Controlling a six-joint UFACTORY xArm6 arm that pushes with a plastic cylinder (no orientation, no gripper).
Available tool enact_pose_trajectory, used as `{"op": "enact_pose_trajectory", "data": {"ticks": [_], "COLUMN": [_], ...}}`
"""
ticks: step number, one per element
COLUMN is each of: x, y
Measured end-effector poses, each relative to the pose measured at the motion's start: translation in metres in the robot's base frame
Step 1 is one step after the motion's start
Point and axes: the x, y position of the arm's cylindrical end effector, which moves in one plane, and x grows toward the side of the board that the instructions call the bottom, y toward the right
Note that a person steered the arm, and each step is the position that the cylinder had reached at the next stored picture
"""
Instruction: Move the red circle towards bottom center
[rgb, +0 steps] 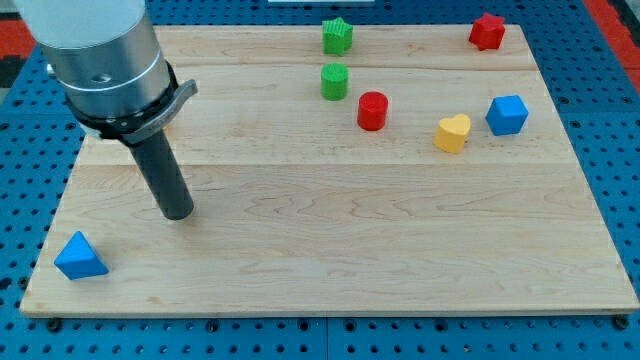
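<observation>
The red circle (372, 110) is a short red cylinder standing right of the board's middle, in its upper half. My tip (178, 213) is the lower end of the dark rod, resting on the board at the view's left. It is far to the left of and below the red circle, touching no block. A green circle (334, 81) stands just up-left of the red circle, apart from it.
A green star (338, 36) is at the top centre. A red star-like block (487, 31) is at the top right. A yellow heart (452, 133) and a blue cube (507, 115) are at the right. A blue triangle (80, 257) is at the bottom left. The wooden board (330, 260) lies on a blue pegboard.
</observation>
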Motion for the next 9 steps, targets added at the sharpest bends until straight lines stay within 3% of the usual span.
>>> {"op": "enact_pose_trajectory", "data": {"ticks": [6, 7, 9], "x": [-0.179, -0.192, -0.172], "y": [0.177, 0.206, 0.204]}}
